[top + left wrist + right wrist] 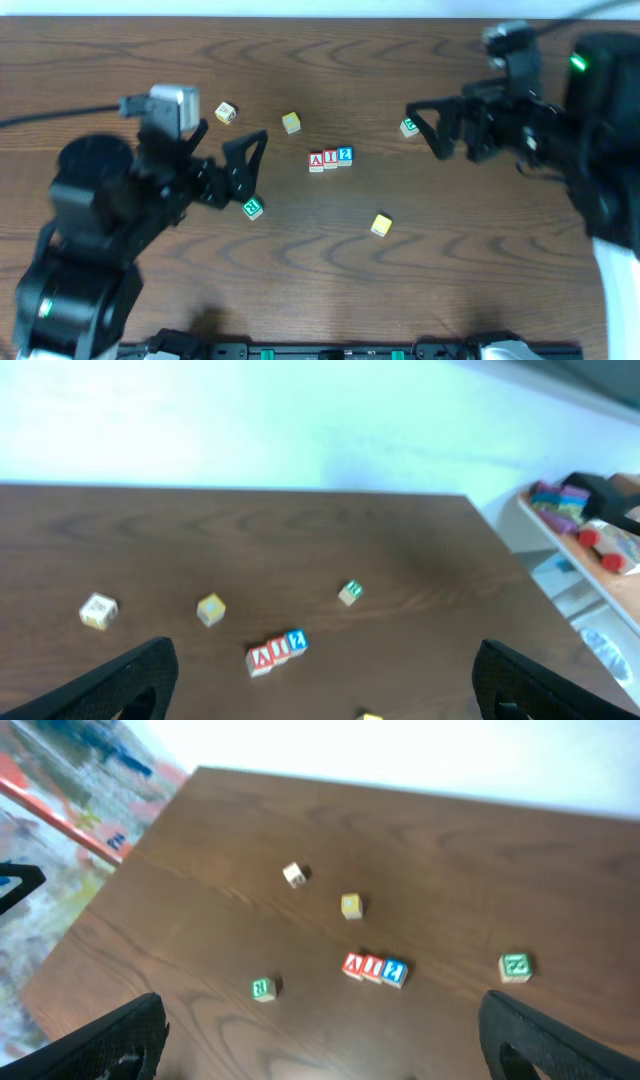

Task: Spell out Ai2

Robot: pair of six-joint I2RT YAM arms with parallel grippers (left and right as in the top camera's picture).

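Observation:
Three blocks stand touching in a row at the table's middle: a red A block (316, 161), a red I block (330, 158) and a blue 2 block (345, 155). The row also shows in the left wrist view (277, 651) and in the right wrist view (375, 968). My left gripper (252, 168) is open and empty, left of the row and apart from it. My right gripper (427, 130) is open and empty, right of the row, beside a green block (408, 127). Both wrist views show wide-open fingers above the table.
Loose blocks lie around the row: a cream block (226, 112), a yellow block (291, 122), a green block (252, 208) by my left fingers, and a yellow block (381, 225) nearer the front. A shelf of toys (590, 525) stands beyond the table's edge.

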